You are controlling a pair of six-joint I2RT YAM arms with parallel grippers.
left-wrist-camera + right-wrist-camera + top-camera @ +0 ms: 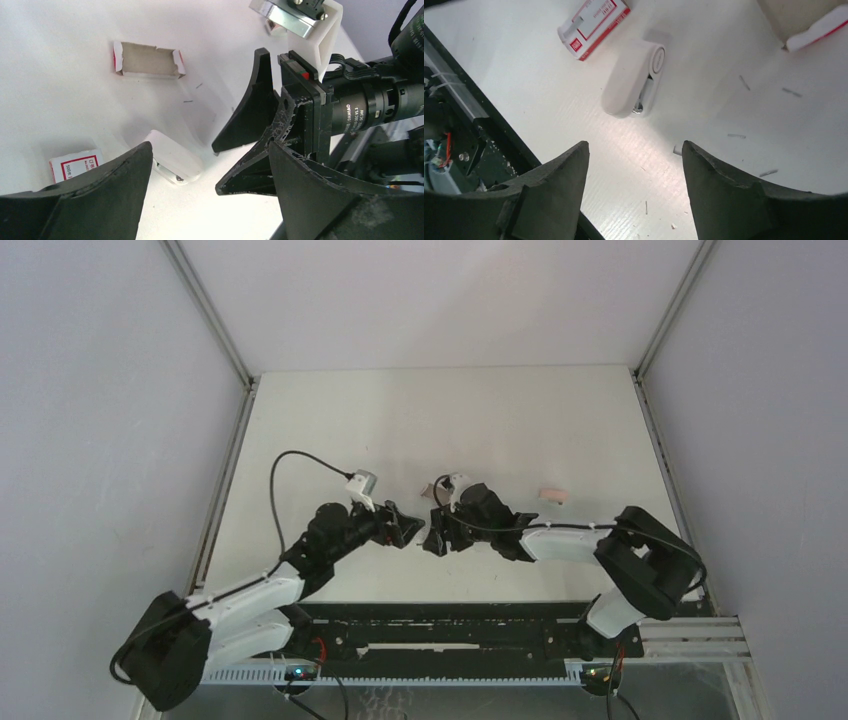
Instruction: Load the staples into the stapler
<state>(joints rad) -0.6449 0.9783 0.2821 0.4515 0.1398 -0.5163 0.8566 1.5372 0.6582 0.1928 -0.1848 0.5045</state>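
**Both grippers over the stapler, wrist views.** The right gripper [634, 145] and the left gripper [209, 147] are shown low over the white table top [549, 110], meeting almost nose to nose. The jaws of each are spread apart, and nothing is held between them.

From the right jaws outward, the small white plastic stapler [634, 80] is found straight ahead, beyond the fingertips and apart from them, close to the middle of the gap. It is laid flat on the table. Its long axis runs away from the jaws and leans slightly to the far right, so its narrow width rather than its length is presented to the closing line. Bare metal is exposed at its nearer end. Beyond it and to the left lies the red-and-white cardboard staple box [594, 20], near the stapler but not touching it.

From the left jaws outward, the same stapler is seen close beside one finger, partly hidden by it and off to the side of the gap. The middle of that gap is taken up by the right gripper's black fingers. An open brown cardboard tray with red ends [147, 60] lies farther out, and thin loose grey staples [791, 92] are scattered on the table.

Which arm is nearer cannot be settled from these views. The right arm is judged the better aligned for a grasp across the stapler's width.
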